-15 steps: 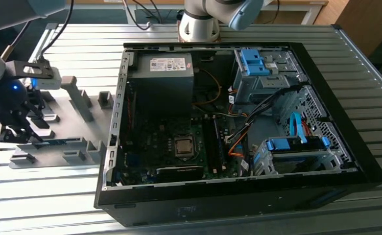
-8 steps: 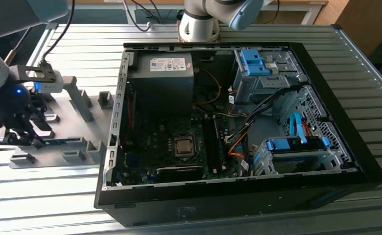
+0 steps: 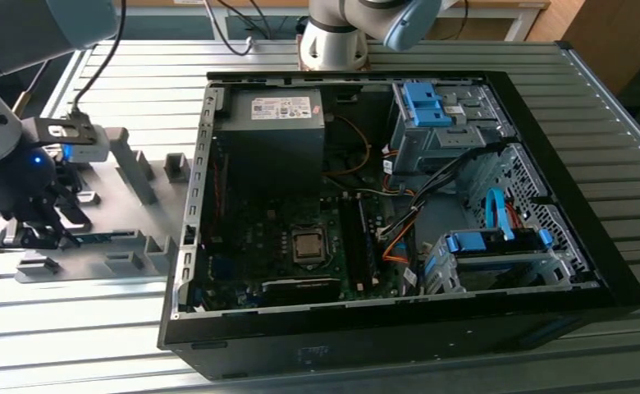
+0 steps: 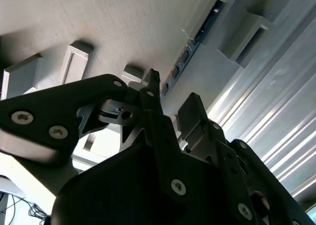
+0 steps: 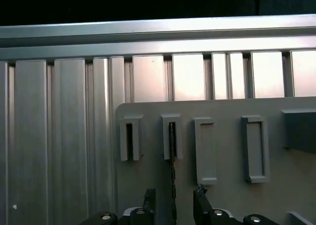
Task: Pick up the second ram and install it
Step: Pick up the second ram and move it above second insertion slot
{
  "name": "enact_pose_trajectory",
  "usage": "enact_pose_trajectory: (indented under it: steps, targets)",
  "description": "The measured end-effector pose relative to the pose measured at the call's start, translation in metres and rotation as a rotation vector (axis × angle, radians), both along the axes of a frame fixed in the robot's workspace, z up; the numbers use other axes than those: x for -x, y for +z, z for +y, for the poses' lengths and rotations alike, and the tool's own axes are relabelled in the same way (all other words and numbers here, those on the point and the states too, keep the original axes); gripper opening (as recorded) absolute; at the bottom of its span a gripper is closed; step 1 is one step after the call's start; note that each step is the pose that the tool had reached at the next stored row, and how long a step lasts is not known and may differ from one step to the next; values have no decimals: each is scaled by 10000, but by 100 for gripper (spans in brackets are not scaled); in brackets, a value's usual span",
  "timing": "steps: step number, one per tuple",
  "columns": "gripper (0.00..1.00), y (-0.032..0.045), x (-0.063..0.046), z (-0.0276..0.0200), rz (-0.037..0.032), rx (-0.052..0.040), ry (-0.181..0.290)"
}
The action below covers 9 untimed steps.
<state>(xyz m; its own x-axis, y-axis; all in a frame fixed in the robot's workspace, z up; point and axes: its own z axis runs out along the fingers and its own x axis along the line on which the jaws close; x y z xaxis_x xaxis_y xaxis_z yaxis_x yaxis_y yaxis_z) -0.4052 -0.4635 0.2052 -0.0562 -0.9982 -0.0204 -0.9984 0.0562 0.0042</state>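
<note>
- Two fingertips [image 5: 202, 202] of the pincer [image 5: 175, 199] stand apart, gripping nothing.
- Between them runs the second ram [image 5: 172, 170], on edge in its grey holder plate [image 5: 227, 198].

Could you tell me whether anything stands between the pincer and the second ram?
Nothing visible does. In the first wrist view the open pincer straddles the second ram, which stands on edge in its slot on the grey holder plate.
</note>
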Motion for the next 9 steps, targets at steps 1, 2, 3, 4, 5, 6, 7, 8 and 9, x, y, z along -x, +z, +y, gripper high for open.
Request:
enact_pose_trajectory:
  steps: [1, 2, 3, 4, 5, 6, 7, 8, 9]
  targets:
    - [43, -9, 0, 0, -19, 0, 10]
    - [43, -18, 0, 1, -44, -1, 18]
    - [42, -24, 1, 1, -69, 0, 23]
    - [42, -27, 2, 0, -93, 0, 25]
    - [42, -27, 1, 1, -101, -1, 26]
    - [35, -28, 1, 1, -102, -1, 26]
    - [35, -28, 1, 1, -103, -1, 27]
    - [35, -29, 2, 1, -104, -1, 26]
    - [35, -33, 5, 1, -104, -1, 25]
